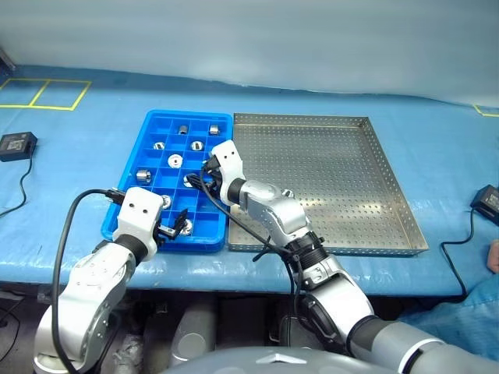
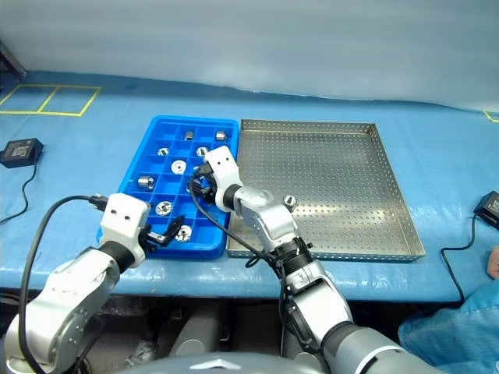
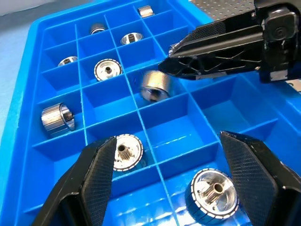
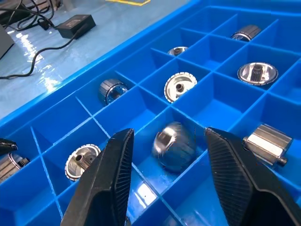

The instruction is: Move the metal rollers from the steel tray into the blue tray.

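The blue tray (image 1: 150, 125) lies left of the steel tray (image 1: 335, 179) on the blue table, with several metal rollers (image 3: 109, 69) in its compartments. One roller (image 2: 290, 200) lies in the steel tray near its left side. My right gripper (image 4: 169, 136) hovers open over the blue tray's middle. A blurred roller (image 4: 173, 145) sits just below and between its fingers, inside a compartment, with a gap on each side. At the blue tray's near edge my left gripper (image 3: 169, 141) is open and holds nothing. Below it lie two rollers (image 3: 214, 194).
A black power adapter (image 1: 17, 144) with its cable lies at far left, and another (image 1: 487, 204) at far right. Yellow tape lines (image 1: 47, 93) mark the table's back left. A person's hand (image 1: 493, 257) shows at the right edge. The table's front edge runs just in front of both trays.
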Motion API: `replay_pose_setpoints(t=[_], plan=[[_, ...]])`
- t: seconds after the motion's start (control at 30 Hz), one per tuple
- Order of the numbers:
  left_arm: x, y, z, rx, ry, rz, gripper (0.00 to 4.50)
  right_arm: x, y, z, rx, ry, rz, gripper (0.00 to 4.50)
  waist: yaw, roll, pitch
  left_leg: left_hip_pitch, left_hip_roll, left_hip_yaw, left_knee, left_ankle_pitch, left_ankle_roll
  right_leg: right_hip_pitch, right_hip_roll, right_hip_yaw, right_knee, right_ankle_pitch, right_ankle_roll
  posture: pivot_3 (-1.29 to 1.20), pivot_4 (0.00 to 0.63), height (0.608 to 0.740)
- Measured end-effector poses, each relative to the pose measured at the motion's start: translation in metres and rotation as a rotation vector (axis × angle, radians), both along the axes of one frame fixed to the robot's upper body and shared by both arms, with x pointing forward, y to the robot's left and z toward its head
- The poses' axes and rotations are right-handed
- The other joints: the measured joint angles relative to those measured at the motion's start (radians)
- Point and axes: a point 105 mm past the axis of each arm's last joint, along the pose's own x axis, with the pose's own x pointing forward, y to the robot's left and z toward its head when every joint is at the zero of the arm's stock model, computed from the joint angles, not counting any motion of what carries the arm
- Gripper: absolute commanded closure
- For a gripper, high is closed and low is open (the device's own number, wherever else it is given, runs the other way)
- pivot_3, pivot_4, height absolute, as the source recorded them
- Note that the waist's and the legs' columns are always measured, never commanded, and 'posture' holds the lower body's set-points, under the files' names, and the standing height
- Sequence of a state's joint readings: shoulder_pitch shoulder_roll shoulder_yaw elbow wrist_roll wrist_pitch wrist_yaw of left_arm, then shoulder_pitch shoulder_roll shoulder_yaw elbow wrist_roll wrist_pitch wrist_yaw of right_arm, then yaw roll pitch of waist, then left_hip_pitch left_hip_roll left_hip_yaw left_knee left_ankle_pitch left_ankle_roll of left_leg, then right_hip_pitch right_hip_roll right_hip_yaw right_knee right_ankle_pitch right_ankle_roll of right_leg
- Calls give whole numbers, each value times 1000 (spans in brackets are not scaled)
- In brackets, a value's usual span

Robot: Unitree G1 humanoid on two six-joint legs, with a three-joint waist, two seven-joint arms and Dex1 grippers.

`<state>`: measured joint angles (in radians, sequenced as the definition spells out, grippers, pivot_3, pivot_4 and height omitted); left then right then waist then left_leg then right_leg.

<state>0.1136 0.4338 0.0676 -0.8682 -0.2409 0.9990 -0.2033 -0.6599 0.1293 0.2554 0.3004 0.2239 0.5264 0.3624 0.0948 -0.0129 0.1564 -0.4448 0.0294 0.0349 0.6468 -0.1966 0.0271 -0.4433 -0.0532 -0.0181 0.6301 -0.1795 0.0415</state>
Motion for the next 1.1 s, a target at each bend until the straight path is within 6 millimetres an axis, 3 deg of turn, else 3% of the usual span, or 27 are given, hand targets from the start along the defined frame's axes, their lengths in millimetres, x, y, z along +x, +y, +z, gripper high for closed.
replay_pose_setpoints(t=[0.1,0.17,0.3,0.4,0.53,0.83,1.1], plan=[[3,-9,2,-15,-10,-34,675,0,-7,16,36,-47,-24,2146,1,0,0,0,0,0,0,0,0,0,0,0,0,0,0,242,150,740],[5,-17,3,-37,-15,-64,675,4,-24,20,26,-61,-96,2146,5,0,0,0,-1,-1,1,0,0,1,-1,-1,-1,0,0,229,150,740],[11,-33,5,-73,-26,-129,675,10,-73,12,-63,-49,-264,2146,2,0,0,-1,-1,-1,1,0,0,1,-2,-2,-1,0,0,190,150,740],[16,-46,5,-100,-34,-185,675,3,-110,1,-183,-37,-358,2146,-5,0,0,-2,-1,-1,0,0,0,0,-2,-2,-1,0,0,168,150,740],[18,-66,4,-165,-30,-279,675,-11,-137,-9,-286,0,-420,2146,-28,0,0,-2,-1,0,0,0,0,0,-1,-2,-1,0,-1,108,150,740],[22,-81,-4,-204,-2,-369,675,-31,-145,-34,-345,102,-453,2146,-68,0,0,-1,-1,0,2,0,1,1,-1,-1,-1,0,0,66,150,740],[22,-83,-5,-203,1,-385,675,-26,-144,-47,-361,125,-507,2146,-79,0,0,-1,-1,0,2,0,1,1,-1,-1,0,0,0,74,150,740]])
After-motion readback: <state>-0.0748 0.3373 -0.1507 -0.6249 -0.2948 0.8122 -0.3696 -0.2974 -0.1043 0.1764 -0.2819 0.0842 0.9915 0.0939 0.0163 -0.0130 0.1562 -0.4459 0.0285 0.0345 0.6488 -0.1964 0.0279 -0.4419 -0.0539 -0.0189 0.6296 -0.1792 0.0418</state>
